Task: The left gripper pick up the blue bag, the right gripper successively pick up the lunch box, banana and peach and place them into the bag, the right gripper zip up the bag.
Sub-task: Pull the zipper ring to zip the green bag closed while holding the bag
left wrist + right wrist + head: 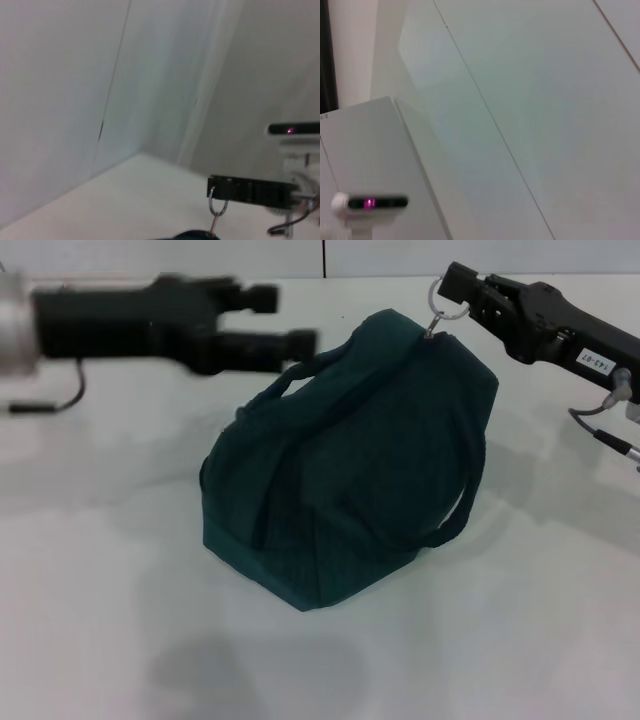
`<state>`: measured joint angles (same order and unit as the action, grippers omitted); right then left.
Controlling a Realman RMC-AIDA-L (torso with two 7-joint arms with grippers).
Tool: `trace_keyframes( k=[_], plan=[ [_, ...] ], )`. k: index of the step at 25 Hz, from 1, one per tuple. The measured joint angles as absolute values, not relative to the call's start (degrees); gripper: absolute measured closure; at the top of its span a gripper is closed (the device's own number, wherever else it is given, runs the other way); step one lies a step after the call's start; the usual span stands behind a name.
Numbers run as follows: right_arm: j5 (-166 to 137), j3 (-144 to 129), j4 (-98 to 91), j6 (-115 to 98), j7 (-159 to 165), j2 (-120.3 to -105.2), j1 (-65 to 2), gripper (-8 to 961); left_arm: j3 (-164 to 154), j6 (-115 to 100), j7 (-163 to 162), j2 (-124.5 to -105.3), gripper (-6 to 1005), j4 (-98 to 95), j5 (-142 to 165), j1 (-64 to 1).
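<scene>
Slumped on the white worktop [100,620], the dark blue-green fabric bag [350,480] is hanging its metal zip ring [447,302] directly under the right pincer [452,288], which is gripping it, while the left pincer [285,320] is hovering open beside the handle [290,375].

White table [90,640], seemingly only blue bag [350,470]

The bag [350,470] is a plain dark teal-blue with no pattern, handles included, and its zip ring [447,300] is silvery metal. Both the left gripper [290,320] and right gripper [458,285] are black, over a plain white table [100,620].
</scene>
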<state>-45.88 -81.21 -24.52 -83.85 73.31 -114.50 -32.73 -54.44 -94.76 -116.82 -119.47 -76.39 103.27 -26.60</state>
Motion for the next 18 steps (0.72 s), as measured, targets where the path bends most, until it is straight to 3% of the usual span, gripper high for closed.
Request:
trace_keyframes(
  k=[3,8,18],
  plan=[
    [-45.9,-81.2,-24.3,-83.8,73.3,-114.59,-32.7,881,-61.8,-93.3,-128.6,-119.49,132,-86.7,109.9,-28.7],
    [-45.9,-81.2,-24.2,-83.8,73.3,-114.68,-32.7,877,-72.3,-91.5,-144.5,-119.55,131,-98.5,120.8,-31.7],
    [-45.9,-81.2,-24.2,-83.8,73.2,-114.96,-32.5,867,-79.3,-90.4,-152.3,-119.69,135,-100.4,127.7,-32.8]
  ],
)
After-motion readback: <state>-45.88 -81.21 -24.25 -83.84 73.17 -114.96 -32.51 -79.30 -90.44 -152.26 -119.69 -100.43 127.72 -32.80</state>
